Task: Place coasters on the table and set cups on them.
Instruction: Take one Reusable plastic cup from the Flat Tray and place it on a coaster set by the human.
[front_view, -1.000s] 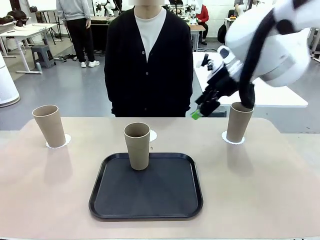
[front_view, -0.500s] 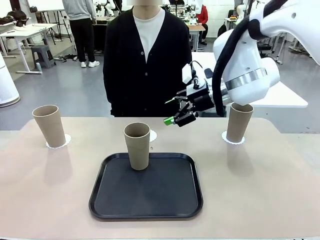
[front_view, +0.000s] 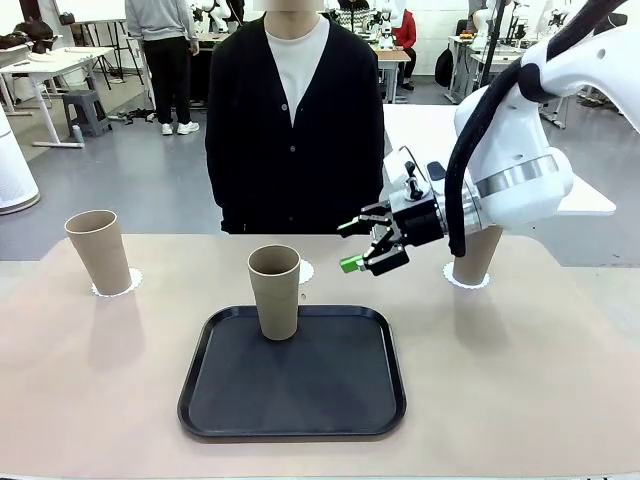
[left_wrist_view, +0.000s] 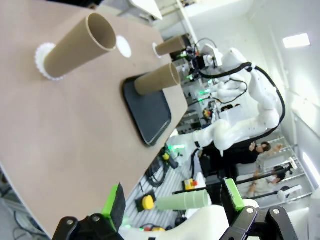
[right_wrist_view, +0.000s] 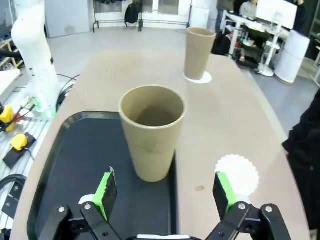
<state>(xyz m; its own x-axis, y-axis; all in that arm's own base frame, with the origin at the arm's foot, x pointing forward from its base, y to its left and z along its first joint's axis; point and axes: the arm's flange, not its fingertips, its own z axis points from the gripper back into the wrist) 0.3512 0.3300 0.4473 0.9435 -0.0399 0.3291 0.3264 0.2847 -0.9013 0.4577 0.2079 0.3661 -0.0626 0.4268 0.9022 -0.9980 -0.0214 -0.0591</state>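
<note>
Right gripper (front_view: 352, 245) spread wide, empty, at 2 o'clock of unplaced cup (front_view: 275, 292) on tray (front_view: 300, 425), lined up for side grasp; bare coaster (front_view: 306, 271) on table (front_view: 520, 380) at cup's 1 o'clock, likely target; left cup (front_view: 99, 250), right cup (front_view: 475, 260) seated on theirs; left gripper (left_wrist_view: 175, 200) spread, empty, parked clear

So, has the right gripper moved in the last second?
Yes. The right gripper has moved left, away from the right cup and toward the tray cup.

Right cup (front_view: 473, 262) top hidden behind R arm (front_view: 510, 165)
</note>
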